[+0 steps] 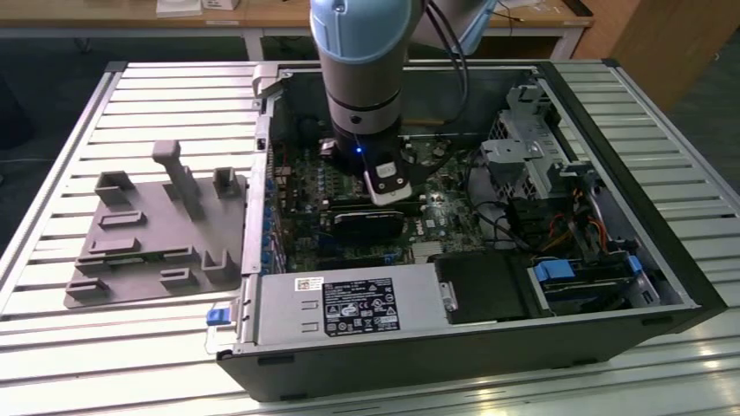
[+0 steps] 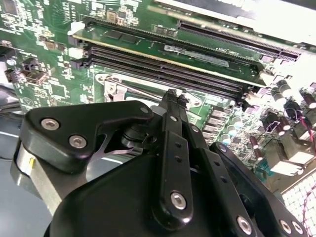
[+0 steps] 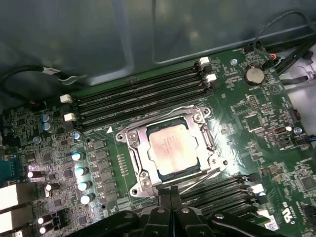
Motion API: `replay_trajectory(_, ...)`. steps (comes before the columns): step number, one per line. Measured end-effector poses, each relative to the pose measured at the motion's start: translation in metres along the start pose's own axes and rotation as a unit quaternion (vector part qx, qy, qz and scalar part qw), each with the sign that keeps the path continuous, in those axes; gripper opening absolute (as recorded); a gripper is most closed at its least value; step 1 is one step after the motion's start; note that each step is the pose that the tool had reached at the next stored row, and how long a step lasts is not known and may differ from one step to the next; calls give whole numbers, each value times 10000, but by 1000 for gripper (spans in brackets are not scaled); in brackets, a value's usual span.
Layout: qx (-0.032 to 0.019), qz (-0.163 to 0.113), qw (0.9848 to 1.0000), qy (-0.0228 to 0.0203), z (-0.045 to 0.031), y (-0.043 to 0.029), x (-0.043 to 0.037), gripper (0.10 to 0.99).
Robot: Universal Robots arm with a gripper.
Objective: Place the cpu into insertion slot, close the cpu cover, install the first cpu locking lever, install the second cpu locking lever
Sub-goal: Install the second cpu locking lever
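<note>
In the first wrist view the cpu is seen seated in the insertion slot with the cpu cover closed over it, at twelve o'clock just beyond the jaws, which are pressed together on nothing.

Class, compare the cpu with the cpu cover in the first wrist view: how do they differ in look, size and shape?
The cpu is a solid plate with a pale pinkish top; the cpu cover is a shinier silvery frame with a large square window. The cpu is smaller and shows through that window; the cpu cover surrounds it. Both are square, metallic and lie flat on the green board.
</note>
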State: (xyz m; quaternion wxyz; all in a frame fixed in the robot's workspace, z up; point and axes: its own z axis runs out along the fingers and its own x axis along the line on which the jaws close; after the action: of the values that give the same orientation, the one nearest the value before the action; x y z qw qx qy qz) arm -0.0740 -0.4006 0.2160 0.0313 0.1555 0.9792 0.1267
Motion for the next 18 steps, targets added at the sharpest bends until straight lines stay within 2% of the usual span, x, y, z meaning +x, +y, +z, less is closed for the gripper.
replay_trajectory(4,-49,5,10000,15,29,-27,32,106)
replay_trajectory(10,-155,16,9999,49,76,-61,63,106)
replay_trajectory(18,-171,18,9998,54,68,-131,55,106)
